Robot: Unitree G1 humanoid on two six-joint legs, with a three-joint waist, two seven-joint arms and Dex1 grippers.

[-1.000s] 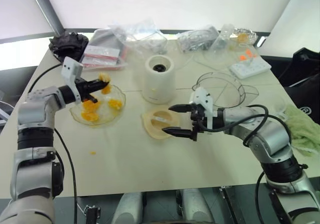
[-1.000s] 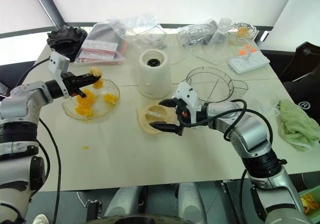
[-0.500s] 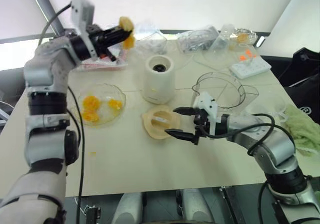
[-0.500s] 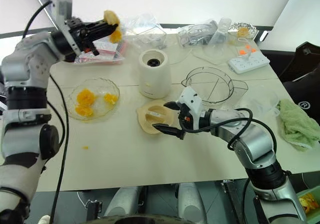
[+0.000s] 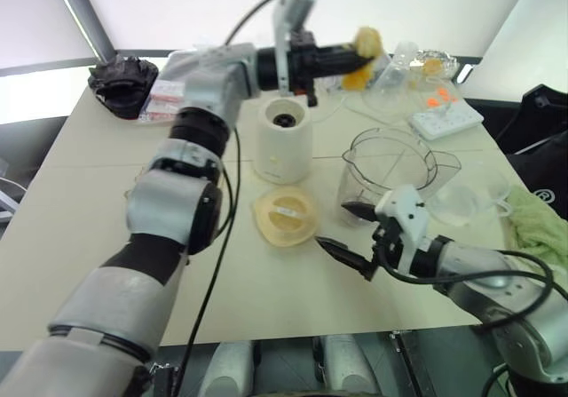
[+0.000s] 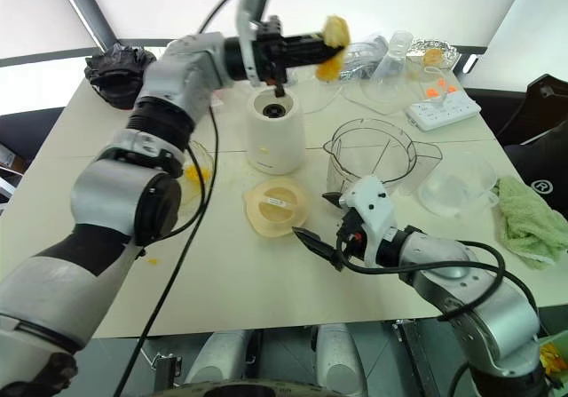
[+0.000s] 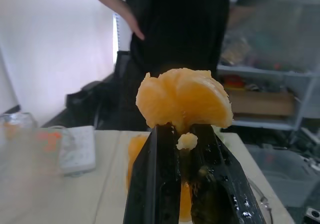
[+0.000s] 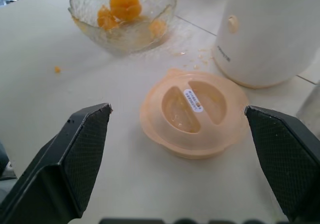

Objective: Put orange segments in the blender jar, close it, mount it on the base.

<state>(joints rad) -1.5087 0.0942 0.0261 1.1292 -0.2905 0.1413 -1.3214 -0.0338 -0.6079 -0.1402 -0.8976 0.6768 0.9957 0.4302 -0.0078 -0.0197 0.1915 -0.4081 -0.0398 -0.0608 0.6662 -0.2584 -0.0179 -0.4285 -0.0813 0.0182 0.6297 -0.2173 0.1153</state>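
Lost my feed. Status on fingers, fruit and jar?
Left gripper shut on orange segments, held high above the base. Right gripper open, empty, beside the lid. Blender jar open on table, nothing blocking.

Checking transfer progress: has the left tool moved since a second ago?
Yes. The left tool, shut on orange segments, rose from the glass bowl and swung rightward past the base.

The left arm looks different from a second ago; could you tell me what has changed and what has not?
The left gripper, shut on orange segments throughout, has risen from the glass bowl and swung across to above the base, toward the blender jar. The right gripper, open, drew back from the lid. Base, jar, lid and bowl stayed put.
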